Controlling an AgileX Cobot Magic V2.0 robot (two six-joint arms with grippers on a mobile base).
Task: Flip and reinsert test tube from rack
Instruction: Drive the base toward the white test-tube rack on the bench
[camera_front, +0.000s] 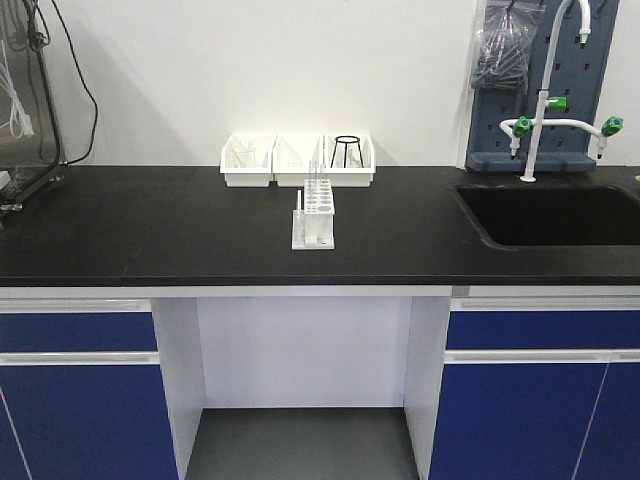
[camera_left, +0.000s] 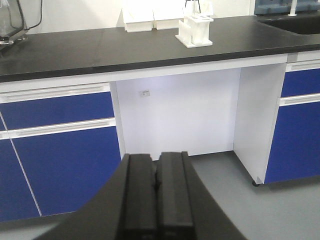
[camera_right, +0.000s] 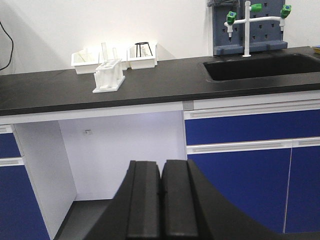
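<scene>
The small white rack (camera_front: 314, 215) stands on the black counter near its middle, with thin white pegs on its left side. A clear test tube (camera_front: 313, 172) stands upright in it. The rack also shows in the left wrist view (camera_left: 194, 30) and in the right wrist view (camera_right: 108, 76). My left gripper (camera_left: 156, 159) is shut and empty, in front of the bench, at about counter height. My right gripper (camera_right: 161, 166) is shut and empty, a little above counter height and far from the rack. Neither gripper shows in the front view.
Three white open bins (camera_front: 297, 160) stand behind the rack; the right one holds a black wire stand (camera_front: 346, 150). A black sink (camera_front: 555, 215) with a white tap (camera_front: 545, 100) lies at the right. Blue cabinets (camera_front: 80, 400) flank an open knee space (camera_front: 305, 380) under the counter.
</scene>
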